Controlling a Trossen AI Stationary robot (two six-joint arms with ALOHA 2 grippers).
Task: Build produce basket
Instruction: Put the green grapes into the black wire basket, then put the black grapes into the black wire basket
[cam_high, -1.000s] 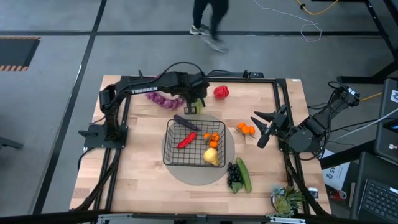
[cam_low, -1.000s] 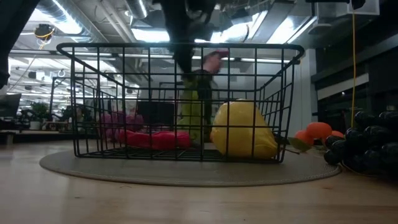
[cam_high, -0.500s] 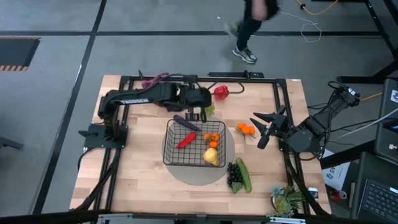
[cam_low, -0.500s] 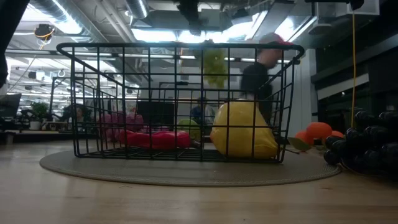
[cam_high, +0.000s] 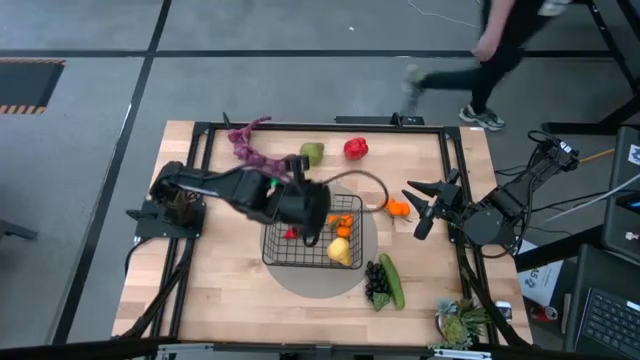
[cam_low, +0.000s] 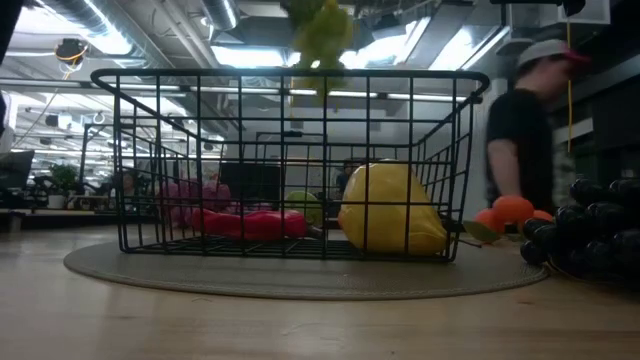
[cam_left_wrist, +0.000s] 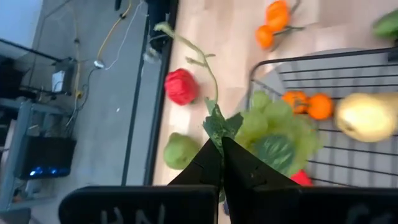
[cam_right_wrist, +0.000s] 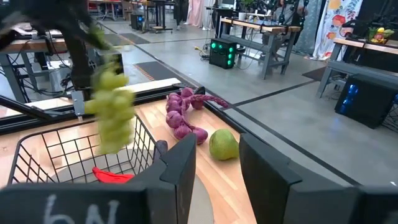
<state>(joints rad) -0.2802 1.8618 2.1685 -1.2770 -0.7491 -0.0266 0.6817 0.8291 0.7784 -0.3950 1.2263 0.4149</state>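
Observation:
The black wire basket (cam_high: 272, 250) stands on a round grey mat (cam_high: 330, 285). Inside lie a yellow pear (cam_high: 340, 250), small oranges (cam_high: 343, 222) and a red chili (cam_high: 292, 233). My left gripper (cam_left_wrist: 221, 142) hovers over the basket, shut on a bunch of green grapes (cam_left_wrist: 273, 134), which hangs above the basket's rim (cam_low: 320, 30). A green pear (cam_high: 312, 153), red pepper (cam_high: 355, 149) and purple string (cam_high: 245, 140) lie by the far edge. Oranges (cam_high: 398, 208), a cucumber (cam_high: 391, 280) and dark grapes (cam_high: 376, 282) lie right of the basket. My right gripper (cam_high: 425, 205) waits open at the right. My left gripper pinches the green grape bunch between its two fingers at the leafy stem end (cam_left_wrist: 216, 127), coming from above and pointing down. The bunch (cam_right_wrist: 112, 112) hangs below the fingers, lifted clear of the table and above the basket's open top.
A spiky potted plant (cam_high: 460, 322) stands at the table's near right corner. A dark metal frame (cam_high: 200, 135) runs along the table's edges. A person (cam_high: 500, 50) walks past on the floor beyond the far edge. Bare wood lies left of the basket (cam_high: 225, 260).
My left gripper has moved from beside the pear at the far edge toward the near edge, and now hangs over the basket. It has stayed shut on the green grapes, which have risen from table height to above the basket's rim. A person has walked to the right beyond the table.

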